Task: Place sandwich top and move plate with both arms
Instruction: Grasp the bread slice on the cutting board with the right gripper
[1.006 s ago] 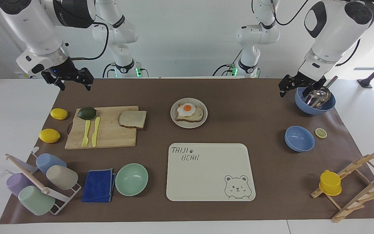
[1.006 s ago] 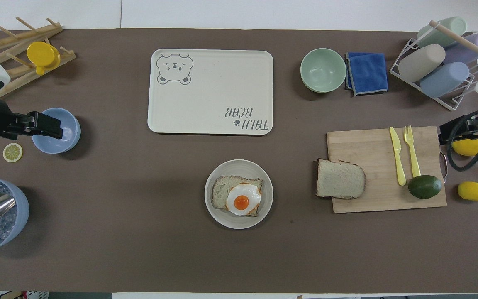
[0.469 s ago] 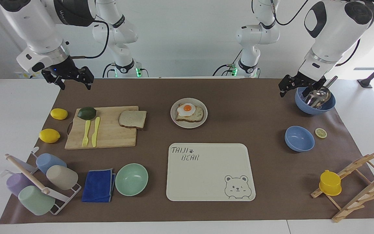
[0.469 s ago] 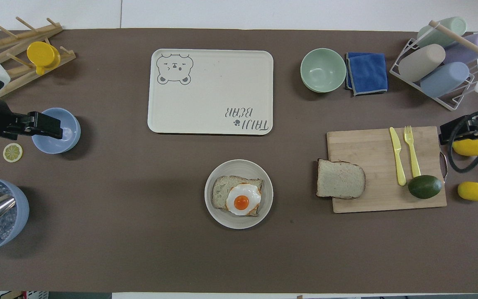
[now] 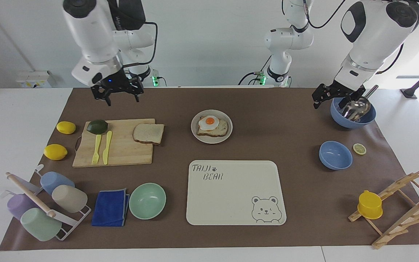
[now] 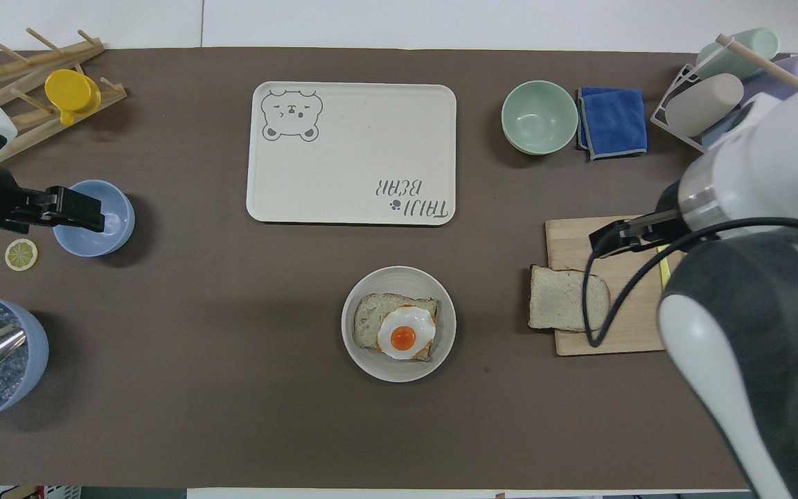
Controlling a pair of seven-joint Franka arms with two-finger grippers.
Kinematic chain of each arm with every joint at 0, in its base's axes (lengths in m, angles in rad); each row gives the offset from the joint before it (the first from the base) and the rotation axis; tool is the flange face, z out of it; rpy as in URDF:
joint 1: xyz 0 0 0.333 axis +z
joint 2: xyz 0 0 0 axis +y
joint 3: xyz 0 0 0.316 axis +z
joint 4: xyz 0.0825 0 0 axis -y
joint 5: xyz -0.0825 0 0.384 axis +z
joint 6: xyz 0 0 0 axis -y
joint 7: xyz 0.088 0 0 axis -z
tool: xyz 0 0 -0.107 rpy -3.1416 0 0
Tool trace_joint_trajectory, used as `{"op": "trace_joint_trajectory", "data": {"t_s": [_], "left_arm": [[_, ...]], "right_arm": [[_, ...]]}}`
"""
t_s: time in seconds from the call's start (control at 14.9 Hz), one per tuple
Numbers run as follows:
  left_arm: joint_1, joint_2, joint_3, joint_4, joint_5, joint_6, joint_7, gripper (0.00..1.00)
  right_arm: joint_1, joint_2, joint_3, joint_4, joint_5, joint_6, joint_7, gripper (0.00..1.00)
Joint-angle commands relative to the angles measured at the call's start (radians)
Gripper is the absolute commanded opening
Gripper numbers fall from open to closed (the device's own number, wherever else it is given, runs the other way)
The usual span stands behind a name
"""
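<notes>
The sandwich top (image 5: 148, 133) (image 6: 565, 298), a pale bread slice with a brown crust, lies on the corner of a wooden cutting board (image 5: 122, 153) nearest the plate. The beige-grey plate (image 5: 211, 140) (image 6: 399, 279) sits mid-table and carries a bread slice with a fried egg (image 5: 209, 122). My right gripper (image 5: 121, 96) (image 6: 614, 239) hangs open and empty in the air above the cutting board, clear of the bread. Over the blue bowls at the left arm's end of the table, my left gripper (image 5: 331, 98) (image 6: 80, 211) waits open and empty.
The board also holds an avocado (image 5: 97, 126), a yellow fork and a knife; two lemons lie beside it. Farther from the robots are a bear-print tray (image 5: 231, 193), a mint bowl (image 5: 147, 200), a blue cloth and a cup rack. A wooden rack stands at the left arm's end.
The right arm has swung in from the right arm's end of the table and now hangs over the cutting board. The left arm, bread and plate have not moved.
</notes>
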Motion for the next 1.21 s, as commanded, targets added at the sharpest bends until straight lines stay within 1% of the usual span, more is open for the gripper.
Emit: {"op": "trace_joint_trajectory", "data": {"t_s": [0.0, 0.07, 0.2, 0.34, 0.54, 0.6, 0.87, 1.07, 1.14], "left_arm": [[0.014, -0.019, -0.01, -0.015, 0.019, 0.007, 0.014, 1.0], [0.014, -0.019, -0.01, -0.015, 0.019, 0.007, 0.014, 1.0], [0.014, -0.02, -0.01, -0.015, 0.019, 0.007, 0.014, 1.0], [0.014, -0.019, -0.01, -0.015, 0.019, 0.007, 0.014, 1.0], [0.014, -0.019, -0.01, -0.015, 0.019, 0.007, 0.014, 1.0], [0.014, -0.02, -0.01, -0.015, 0.019, 0.007, 0.014, 1.0], [0.014, -0.02, -0.01, -0.015, 0.019, 0.007, 0.014, 1.0], [0.014, -0.019, -0.01, -0.015, 0.019, 0.007, 0.014, 1.0], [0.014, -0.019, -0.012, -0.015, 0.019, 0.007, 0.014, 1.0]], "right_arm": [[0.123, 0.128, -0.002, -0.027, -0.081, 0.107, 0.166, 1.0], [0.161, 0.168, -0.003, -0.034, -0.11, 0.143, 0.234, 1.0], [0.183, 0.211, -0.003, -0.083, -0.167, 0.181, 0.329, 1.0], [0.186, 0.247, -0.002, -0.132, -0.257, 0.183, 0.369, 1.0], [0.234, 0.285, -0.002, -0.185, -0.363, 0.19, 0.466, 1.0], [0.234, 0.282, -0.002, -0.214, -0.383, 0.213, 0.487, 1.0], [0.225, 0.262, -0.003, -0.304, -0.391, 0.284, 0.5, 1.0], [0.223, 0.253, -0.003, -0.321, -0.392, 0.276, 0.492, 1.0], [0.223, 0.251, -0.003, -0.326, -0.395, 0.276, 0.491, 0.92]]}}
